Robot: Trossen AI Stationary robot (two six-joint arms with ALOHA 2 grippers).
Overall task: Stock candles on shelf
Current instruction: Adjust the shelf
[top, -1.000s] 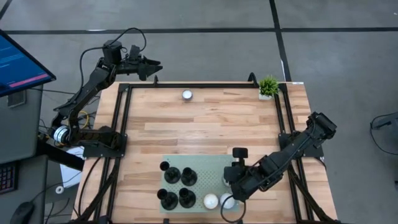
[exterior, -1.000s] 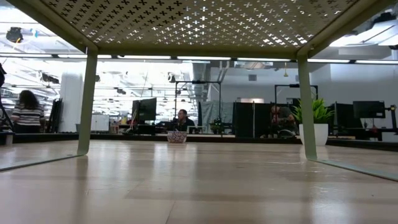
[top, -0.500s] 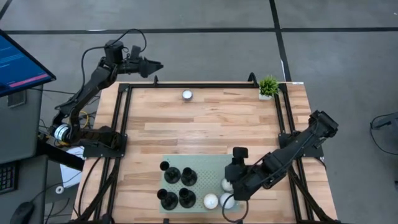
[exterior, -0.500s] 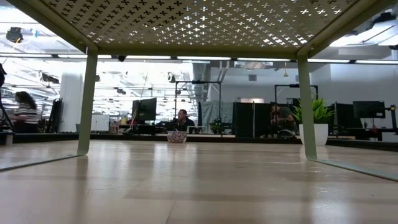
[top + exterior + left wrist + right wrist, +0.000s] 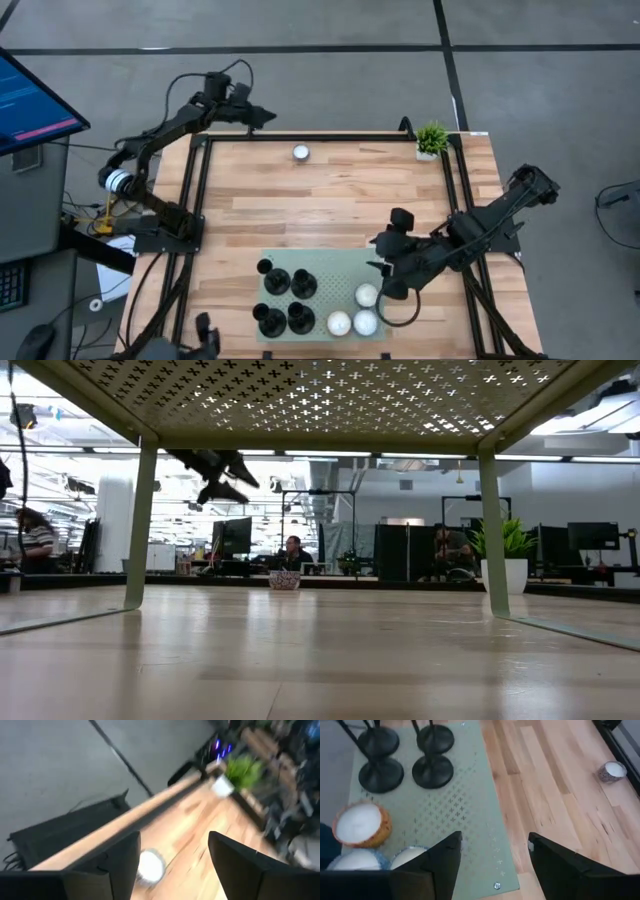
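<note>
While three candles (image 5: 352, 313) sit on the shelf (image 5: 335, 270), both the right gripper (image 5: 388, 280) and left gripper (image 5: 268, 117) hang spread, empty

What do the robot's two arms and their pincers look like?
Both arms are black and jointed. The left arm has thin black cables looping along it and a shiny silver ring near its base. The left pincer and right pincer each have two flat, dark fingers.

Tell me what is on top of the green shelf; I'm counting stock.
On the shelf stand four black candle holders and three candles clustered near the right gripper. A fourth candle sits off it, on the wooden tabletop. Nothing looks covered.
</note>
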